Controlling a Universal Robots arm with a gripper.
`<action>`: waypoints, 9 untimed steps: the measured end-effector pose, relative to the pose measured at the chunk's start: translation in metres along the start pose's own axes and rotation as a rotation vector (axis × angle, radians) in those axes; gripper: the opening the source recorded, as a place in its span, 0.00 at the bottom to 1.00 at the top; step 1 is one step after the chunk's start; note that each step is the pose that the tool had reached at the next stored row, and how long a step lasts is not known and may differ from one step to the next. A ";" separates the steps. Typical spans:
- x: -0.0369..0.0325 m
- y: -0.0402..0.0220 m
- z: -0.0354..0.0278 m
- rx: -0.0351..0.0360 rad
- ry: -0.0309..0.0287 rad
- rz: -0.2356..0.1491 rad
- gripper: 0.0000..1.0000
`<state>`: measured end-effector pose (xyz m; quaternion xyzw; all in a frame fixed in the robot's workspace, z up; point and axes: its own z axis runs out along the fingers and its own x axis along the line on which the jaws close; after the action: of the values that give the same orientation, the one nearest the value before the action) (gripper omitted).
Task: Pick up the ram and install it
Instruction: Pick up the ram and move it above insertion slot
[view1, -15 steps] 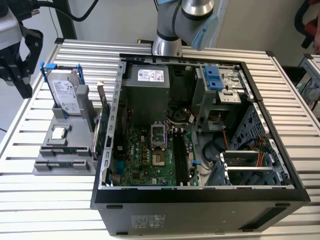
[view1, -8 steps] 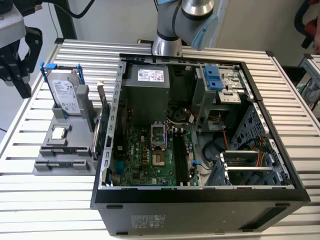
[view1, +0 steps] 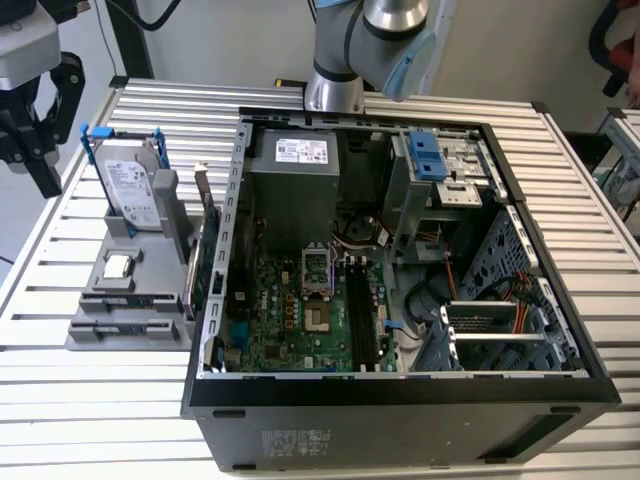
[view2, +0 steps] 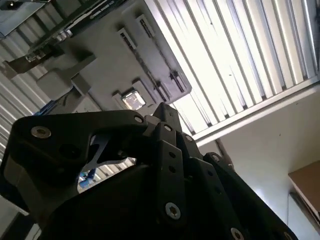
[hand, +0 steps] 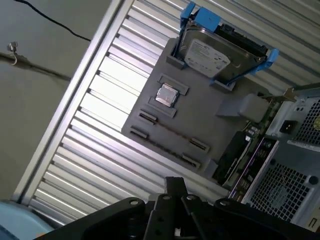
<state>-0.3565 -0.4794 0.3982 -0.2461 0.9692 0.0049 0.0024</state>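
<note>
**Exterior view.** The open computer case (view1: 400, 430) lies on the slatted bench (view1: 590, 200). At the exterior view's left, just beside the case, a grey tray (view1: 90, 338) carries a hard drive (view1: 130, 185) in a blue frame and a processor chip (view1: 118, 266). The claw (view1: 40, 130) hangs above the bench's edge at the exterior view's left, clear of the tray.

**First wrist view.** The ram (hand: 172, 131) stands on edge in the tray. It shows as a thin dark strip running between two end holders, just beside the processor chip. It is well apart from the claw.

**Second wrist view.** The claw's black linkage fills the foreground, with the tray beyond it. The claw is clenched.
</note>
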 end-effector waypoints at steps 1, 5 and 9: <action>0.0000 0.0000 0.0000 0.0011 0.0007 -0.013 0.00; 0.0000 0.0000 -0.0002 0.0054 0.0037 -0.063 0.00; 0.0000 0.0000 -0.0004 0.0100 0.0068 -0.112 0.00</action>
<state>-0.3565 -0.4794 0.3987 -0.3000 0.9539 -0.0009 0.0006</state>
